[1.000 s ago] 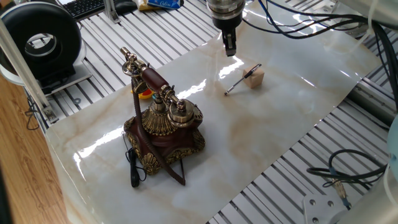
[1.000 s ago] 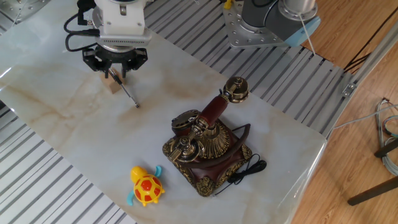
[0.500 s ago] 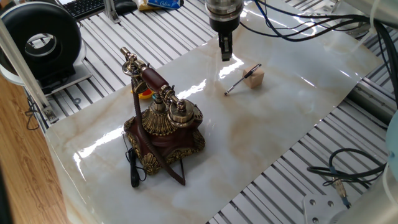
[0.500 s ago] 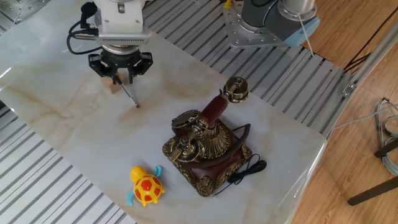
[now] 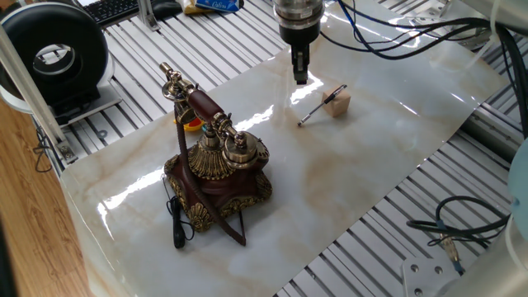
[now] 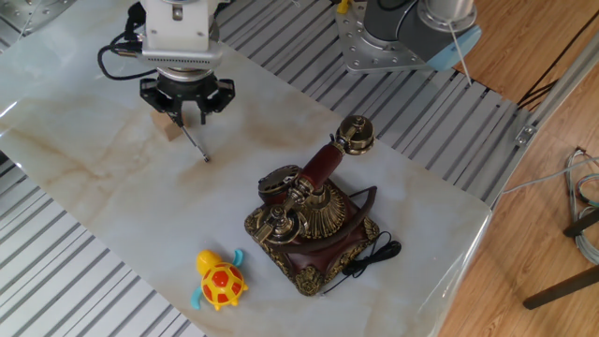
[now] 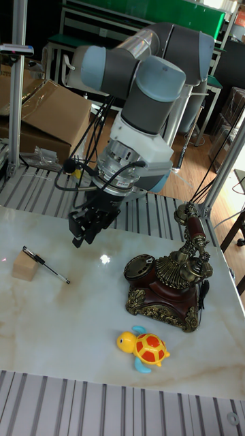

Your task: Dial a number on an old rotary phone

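The old rotary phone point(image 5: 219, 169) stands on the marble sheet, dark red-brown with gold trim. Its handset point(image 5: 202, 107) rests across the brass cradle, and a black cord point(image 5: 176, 224) lies by the base. The phone also shows in the other fixed view point(image 6: 314, 225) and the tall view point(image 7: 167, 286), where its dial point(image 7: 144, 264) faces the arm. My gripper point(image 5: 299, 78) hangs above the sheet, well apart from the phone. In the other fixed view the gripper point(image 6: 187, 110) looks open and holds nothing. It hovers left of the phone point(image 7: 79, 238).
A small pale wooden block with a pen leaning on it point(image 5: 337, 101) sits close beside the gripper point(image 6: 170, 126). A yellow and orange toy turtle point(image 6: 220, 281) lies in front of the phone. Slatted metal table point(image 5: 124, 58) surrounds the marble sheet; cables hang at the right.
The gripper has shifted a little away from the wooden block toward the phone's side. The phone, block and turtle have not moved.
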`<act>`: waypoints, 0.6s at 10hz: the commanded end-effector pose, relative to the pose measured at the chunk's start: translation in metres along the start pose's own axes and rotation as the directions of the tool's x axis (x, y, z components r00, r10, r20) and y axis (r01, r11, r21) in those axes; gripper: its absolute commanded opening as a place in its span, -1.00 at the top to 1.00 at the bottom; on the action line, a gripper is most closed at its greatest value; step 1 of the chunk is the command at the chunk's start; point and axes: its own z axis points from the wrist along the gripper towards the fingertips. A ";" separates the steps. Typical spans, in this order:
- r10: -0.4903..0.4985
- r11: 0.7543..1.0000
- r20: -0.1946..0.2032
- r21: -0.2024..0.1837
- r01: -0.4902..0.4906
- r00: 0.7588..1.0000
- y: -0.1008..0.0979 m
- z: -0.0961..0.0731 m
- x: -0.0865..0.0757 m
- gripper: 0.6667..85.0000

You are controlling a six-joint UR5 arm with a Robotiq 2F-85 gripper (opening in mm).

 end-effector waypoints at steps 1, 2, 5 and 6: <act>0.041 0.999 0.064 -0.023 -0.039 0.997 0.005 -0.002 -0.016 0.15; 0.042 0.999 0.068 -0.020 -0.041 0.997 0.004 -0.002 -0.017 0.14; 0.057 0.998 0.047 -0.033 -0.056 0.997 0.007 -0.001 -0.012 0.15; 0.020 0.999 0.038 -0.032 -0.019 0.999 0.007 0.000 -0.009 0.15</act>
